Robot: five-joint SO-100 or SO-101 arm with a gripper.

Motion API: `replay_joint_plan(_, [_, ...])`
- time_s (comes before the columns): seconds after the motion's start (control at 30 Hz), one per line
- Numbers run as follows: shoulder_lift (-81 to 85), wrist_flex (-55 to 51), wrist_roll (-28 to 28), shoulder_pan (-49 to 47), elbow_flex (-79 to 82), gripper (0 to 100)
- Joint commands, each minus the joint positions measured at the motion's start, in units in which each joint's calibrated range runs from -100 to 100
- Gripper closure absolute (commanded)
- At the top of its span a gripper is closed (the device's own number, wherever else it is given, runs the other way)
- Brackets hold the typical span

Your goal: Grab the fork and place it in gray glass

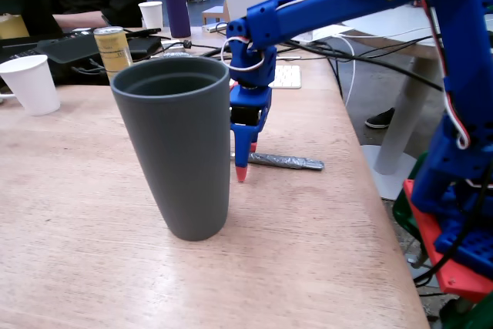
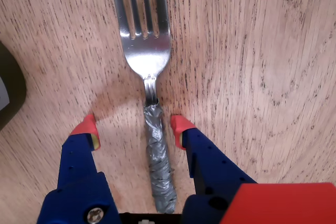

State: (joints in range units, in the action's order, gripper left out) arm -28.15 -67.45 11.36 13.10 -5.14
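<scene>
The blue arm reaches across the wooden desk [image 1: 92, 213] and points its claw [image 1: 243, 166] straight down. In the fixed view, the claw's red tips are down near the desk top, just to the right of the gray glass [image 1: 179, 148].

The wrist view shows the claw [image 2: 132, 127] from close up. It is partly open, with one red tip on each side of the fork [image 2: 148, 72]. The fork lies flat on the desk between the two tips. There is a gap on both sides, so the claw does not touch the fork and holds nothing. The left gap is bigger than the right one.

The fork has a shiny metal head with long prongs that point toward the top of the wrist view. Its handle is wrapped in crinkly gray tape. In the fixed view only the taped handle [image 1: 286, 162] shows, sticking out to the right of the claw.

The gray glass stands upright on the desk, near the camera. It is tall and dark, and the fork lies just behind it and to its right.

Farther back are a white paper cup [image 1: 31, 84], a yellow can [image 1: 113, 50], another white cup [image 1: 152, 15] and a purple bottle [image 1: 176, 1].
</scene>
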Motion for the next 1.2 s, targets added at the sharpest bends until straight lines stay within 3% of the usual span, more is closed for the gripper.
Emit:
replay_joint_plan(0.0, [0.0, 0.0, 0.1, 0.3, 0.3, 70])
replay_joint_plan(0.07, [0.0, 0.0, -0.5, 0.3, 0.3, 72])
replay_joint_plan(0.1, [-0.1, 0.0, -0.5, 0.3, 0.3, 77])
replay_joint_plan(0.17, [-0.1, -0.1, 0.0, 0.3, 0.3, 100])
replay_joint_plan(0.7, [1.1, -0.4, 0.0, 0.1, 0.3, 100])
replay_joint_plan(1.17, [25.0, -4.7, 0.1, 0.3, 6.4, 100])
